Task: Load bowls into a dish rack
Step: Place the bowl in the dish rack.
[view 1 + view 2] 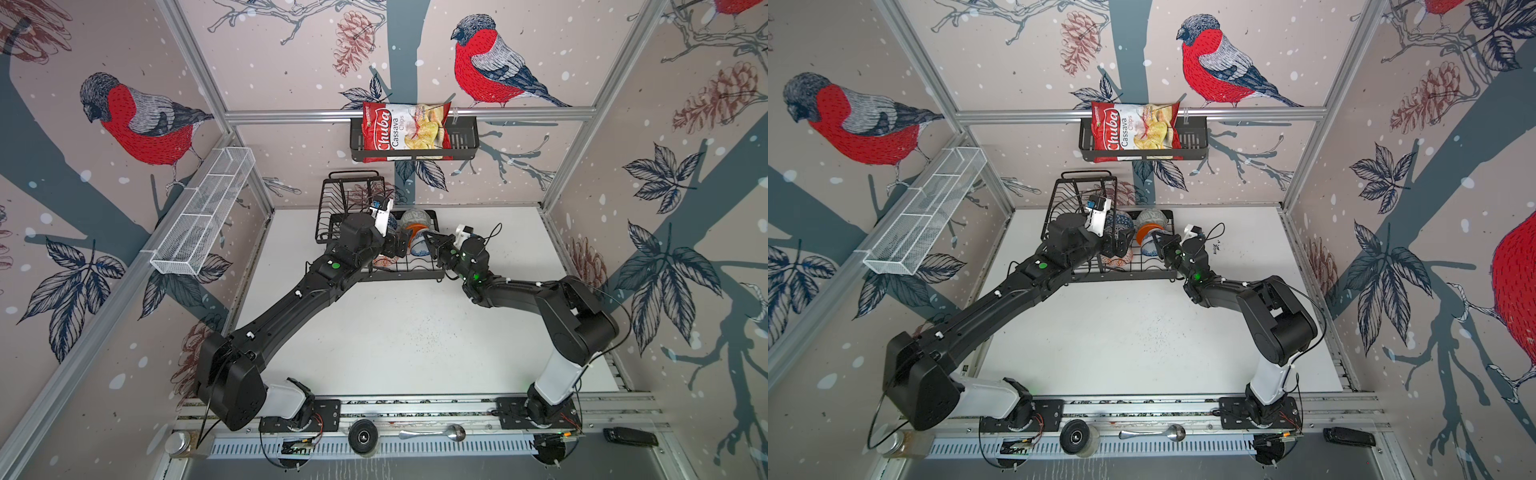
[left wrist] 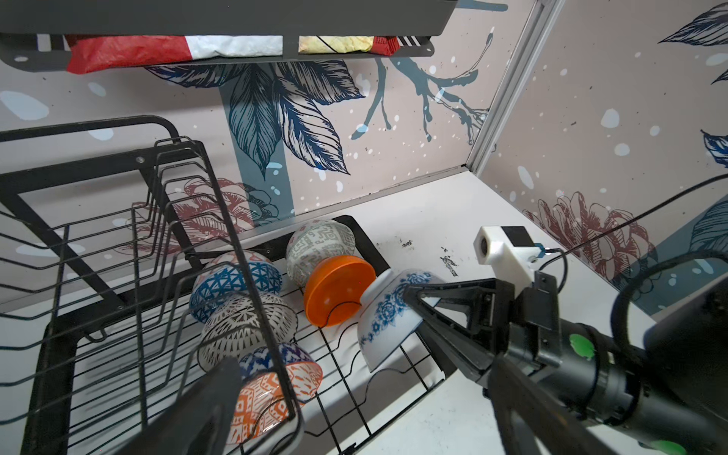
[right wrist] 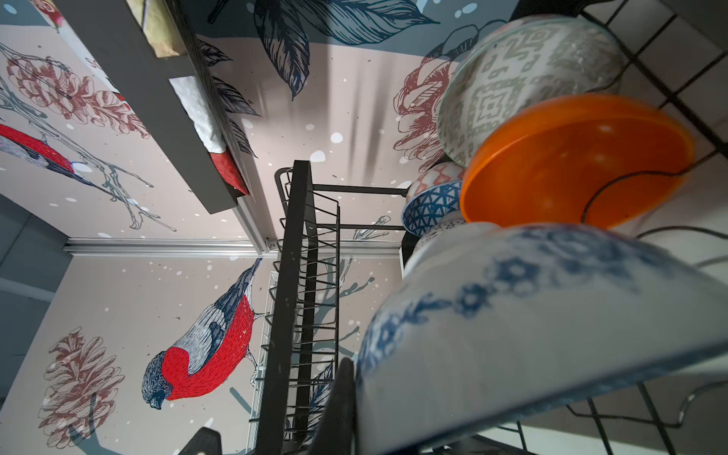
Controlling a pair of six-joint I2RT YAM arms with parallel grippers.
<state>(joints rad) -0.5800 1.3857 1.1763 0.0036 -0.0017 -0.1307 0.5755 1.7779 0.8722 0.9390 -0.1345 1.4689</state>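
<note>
The right gripper (image 2: 411, 295) is pinched closed on the rim of the white bowl with blue flowers (image 2: 388, 321), one finger outside the wall and one inside. This bowl stands tilted on edge at the end of the dish rack (image 2: 78, 170) nearest that gripper, its lower rim down at the wavy wire of the base. Just past it from the gripper, the plain orange bowl (image 2: 338, 289) leans on edge. Behind that stands the grey-green patterned bowl (image 2: 319, 248), at the rack's back corner.

The left gripper (image 1: 1119, 245) hangs over the base beside the raised upper basket (image 1: 1077, 195), jaws spread wide and holding nothing. Below it runs a second row of bowls on edge. The red-orange patterned bowl (image 2: 272, 390) is closest to this gripper, then the white bowl with black lattice (image 2: 246, 327), then the blue triangle bowl (image 2: 236, 283), each leaning against the next.

Farthest from both grippers, on the back wall, a chips bag (image 1: 405, 129) sits in a black shelf basket (image 1: 463, 141).
</note>
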